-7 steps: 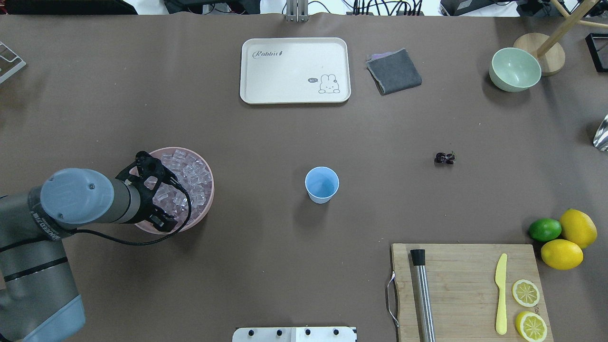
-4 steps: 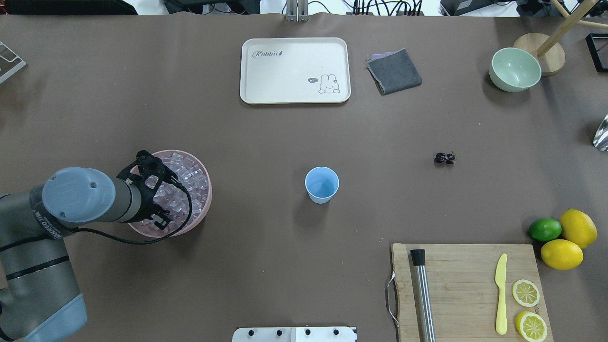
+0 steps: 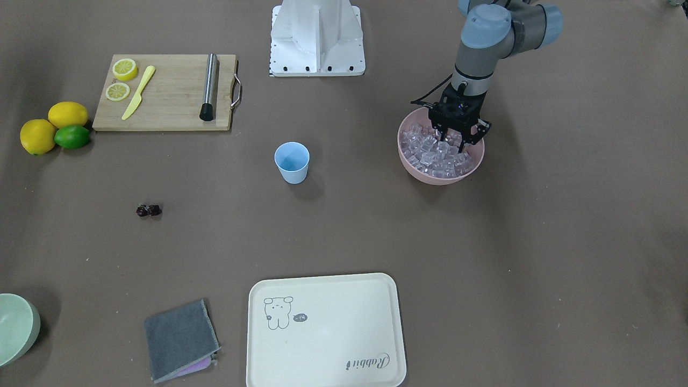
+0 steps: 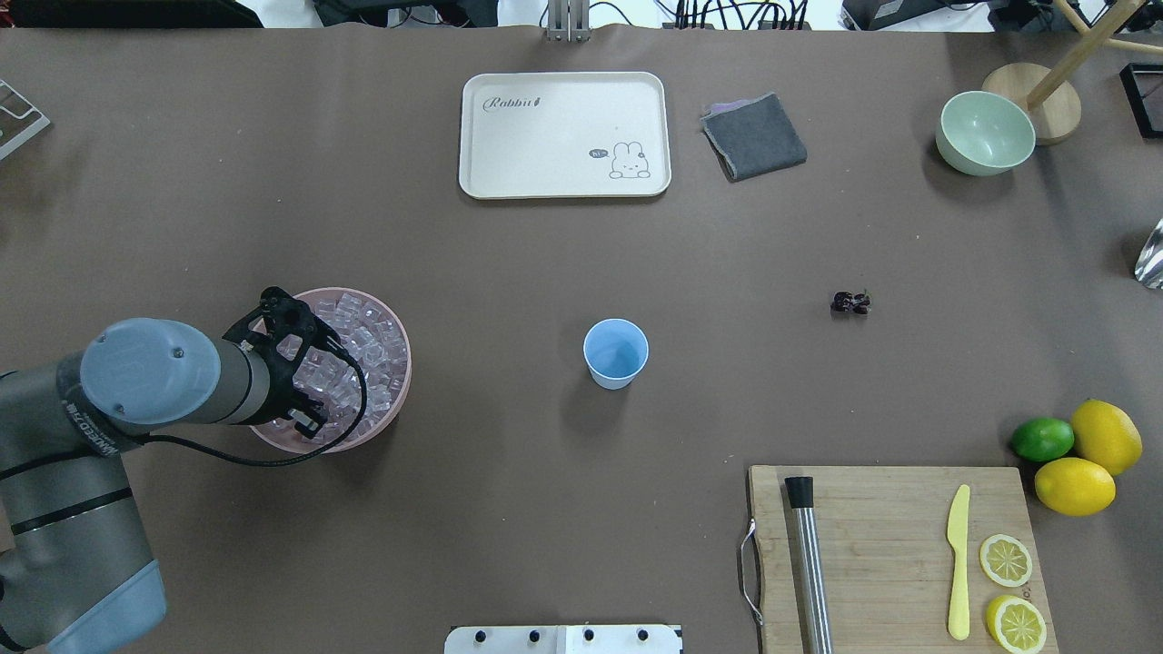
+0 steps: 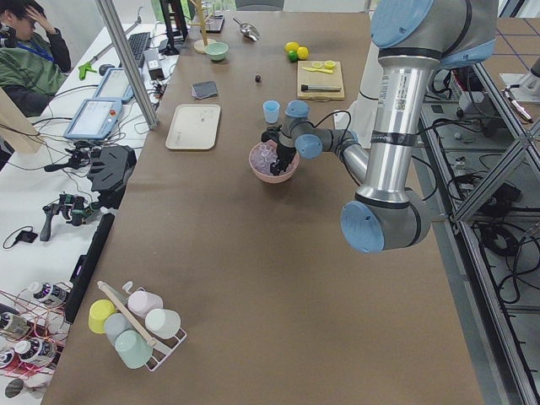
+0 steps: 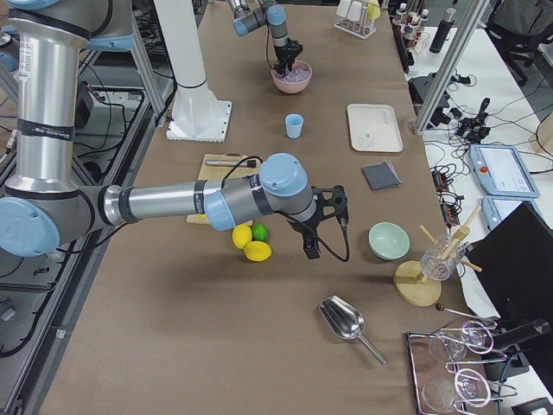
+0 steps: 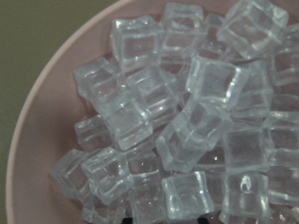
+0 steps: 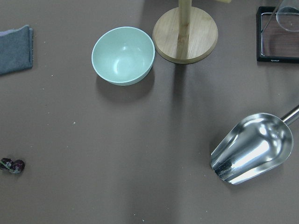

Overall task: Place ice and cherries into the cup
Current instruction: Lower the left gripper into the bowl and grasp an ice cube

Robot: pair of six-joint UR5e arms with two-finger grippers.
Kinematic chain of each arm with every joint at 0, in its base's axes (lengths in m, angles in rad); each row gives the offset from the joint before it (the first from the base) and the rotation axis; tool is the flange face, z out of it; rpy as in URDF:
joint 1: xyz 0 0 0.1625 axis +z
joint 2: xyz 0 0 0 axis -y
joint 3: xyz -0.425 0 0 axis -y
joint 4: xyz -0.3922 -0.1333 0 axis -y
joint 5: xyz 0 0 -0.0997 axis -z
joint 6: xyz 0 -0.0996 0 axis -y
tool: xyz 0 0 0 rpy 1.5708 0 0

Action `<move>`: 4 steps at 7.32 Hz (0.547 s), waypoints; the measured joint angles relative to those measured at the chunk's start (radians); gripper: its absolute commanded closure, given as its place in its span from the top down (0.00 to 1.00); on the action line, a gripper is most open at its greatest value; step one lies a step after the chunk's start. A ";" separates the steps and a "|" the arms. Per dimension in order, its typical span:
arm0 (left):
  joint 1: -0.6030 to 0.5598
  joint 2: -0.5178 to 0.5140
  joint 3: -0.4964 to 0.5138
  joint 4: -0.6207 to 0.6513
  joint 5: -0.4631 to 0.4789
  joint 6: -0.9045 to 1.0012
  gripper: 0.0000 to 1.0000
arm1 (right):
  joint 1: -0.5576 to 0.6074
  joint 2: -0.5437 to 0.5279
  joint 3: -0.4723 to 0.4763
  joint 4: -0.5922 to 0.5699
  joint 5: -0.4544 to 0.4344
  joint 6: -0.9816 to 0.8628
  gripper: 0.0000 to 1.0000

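Dipping into the ice (image 3: 435, 153) heaped in the pink bowl (image 3: 430, 177), the left gripper (image 3: 458, 138) had its fingers about half closed, most likely on a cube; the cubes looked hard, light and slick, best pinched singly across flat faces. The cup (image 3: 292, 161) stood well apart, the cherries (image 3: 149, 210) farther off. The right gripper (image 6: 315, 242) was wide open.

Fingertips of the left gripper (image 3: 458, 141) are sunk among the ice (image 3: 430, 157), so any contact with a cube is hidden. The right gripper (image 6: 324, 226) shows only in the right-side view, its jaws wide open; the cherries (image 3: 148, 210) are too small to show detail.
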 measured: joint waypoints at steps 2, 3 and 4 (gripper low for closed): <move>-0.006 0.000 -0.012 -0.001 -0.001 0.000 0.00 | 0.000 0.001 0.000 0.000 0.000 0.000 1.00; -0.008 0.001 -0.024 -0.001 -0.001 0.000 0.00 | 0.000 0.001 0.000 0.000 0.000 0.000 1.00; -0.011 0.001 -0.036 -0.001 -0.002 0.000 0.00 | 0.000 0.001 0.000 0.000 0.000 0.000 1.00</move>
